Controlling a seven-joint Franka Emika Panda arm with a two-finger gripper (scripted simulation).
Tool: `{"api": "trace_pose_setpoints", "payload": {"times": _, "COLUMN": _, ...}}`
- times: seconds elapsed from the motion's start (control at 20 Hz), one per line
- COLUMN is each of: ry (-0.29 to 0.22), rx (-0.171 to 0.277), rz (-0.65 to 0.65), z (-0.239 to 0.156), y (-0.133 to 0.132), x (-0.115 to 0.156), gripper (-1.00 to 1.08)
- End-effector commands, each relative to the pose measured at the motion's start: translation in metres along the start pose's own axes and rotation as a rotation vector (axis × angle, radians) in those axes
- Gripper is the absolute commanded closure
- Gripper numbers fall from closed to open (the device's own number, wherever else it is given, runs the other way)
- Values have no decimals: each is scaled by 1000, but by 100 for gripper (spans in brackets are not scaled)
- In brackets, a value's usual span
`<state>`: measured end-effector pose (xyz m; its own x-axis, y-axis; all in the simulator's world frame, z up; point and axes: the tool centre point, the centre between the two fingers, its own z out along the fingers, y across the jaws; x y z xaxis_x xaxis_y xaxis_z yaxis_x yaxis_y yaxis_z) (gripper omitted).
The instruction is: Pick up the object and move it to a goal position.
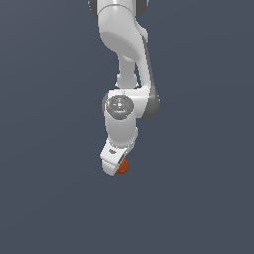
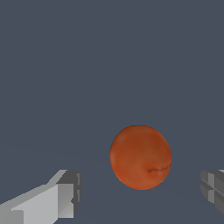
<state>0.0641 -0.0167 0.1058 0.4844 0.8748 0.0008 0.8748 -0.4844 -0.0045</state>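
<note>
The object is a small orange-red ball (image 2: 140, 157) with a mottled surface, lying on the flat grey floor. In the wrist view it sits between my two fingers (image 2: 65, 197), with a clear gap on each side, about midway. My gripper (image 2: 140, 192) is open and touches nothing. In the exterior view the white gripper (image 1: 117, 168) hangs low over the floor. The ball (image 1: 123, 166) peeks out at its lower edge, towards the exterior view's right, and is partly hidden by the hand.
The white arm (image 1: 124, 44) comes down from the top of the exterior view. The plain dark grey floor (image 1: 49, 198) surrounds it. No goal marker shows in either view.
</note>
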Motion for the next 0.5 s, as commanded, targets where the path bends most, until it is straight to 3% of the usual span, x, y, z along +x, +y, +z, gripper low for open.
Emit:
{"api": "trace_pose_setpoints", "payload": {"times": 0.0, "ry": 0, "rx": -2, "rz": -46, "z": 3, "y": 4, "x": -2, "gripper": -92}}
{"api": "trace_pose_setpoints", "payload": {"times": 0.45, "ry": -1, "rx": -4, "rz": -132, "z": 8, "y": 12, "x": -6, "gripper": -92}}
